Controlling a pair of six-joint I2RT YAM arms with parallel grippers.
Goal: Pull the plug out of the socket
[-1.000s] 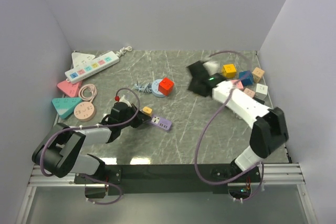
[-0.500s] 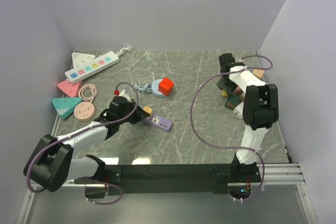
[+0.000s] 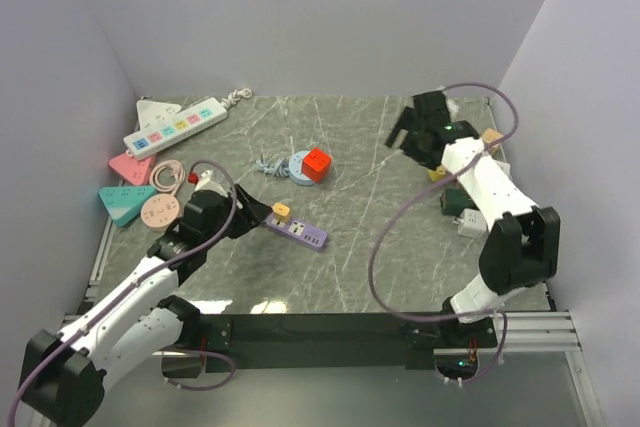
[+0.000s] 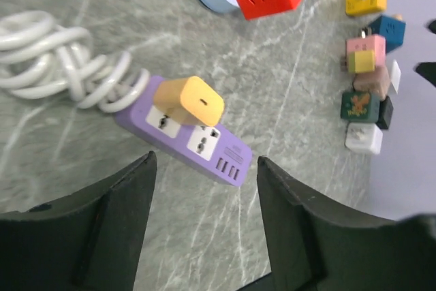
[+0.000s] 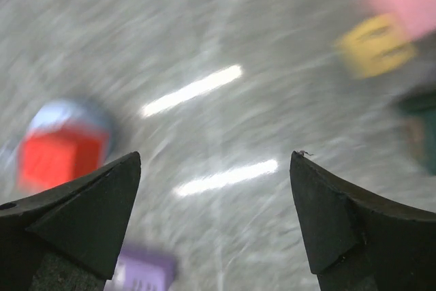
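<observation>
1. The short lilac-purple power strip [image 3: 297,232] lies on the grey-green marble table top [image 3: 350,257], a little left of the middle and in the near half. It lies slanted, with its cord end toward the left arm.
2. A small yellow-orange plug [image 4: 189,100] sits in the outlet face nearest to the cord end of the strip. One other white outlet face and a row of small ports beside it are free.
3. The white braided cord [image 4: 61,66] of the strip lies in a loose coil on the table at that same end.
4. The left gripper [image 3: 252,215] is raised above the table, just beside the cord end of the strip. Its two dark fingers [image 4: 129,202] are wide apart and hold nothing. In the left wrist view the strip and the plug appear in the gap, beyond the fingertips, and the fingers do not touch them.
5. The right gripper [image 3: 405,132] is at the far right of the table, well apart from the strip. Its fingers [image 5: 327,209] are also apart and empty. The right wrist view is blurred.
6. A red cube [image 3: 317,163] rests on a pale blue round disc [image 3: 297,164] behind the strip.
7. A group of small coloured cube adapters [image 4: 364,66] stands at the right side of the table.
8. A long white strip with coloured buttons [image 3: 175,125] lies in the far left corner.
</observation>
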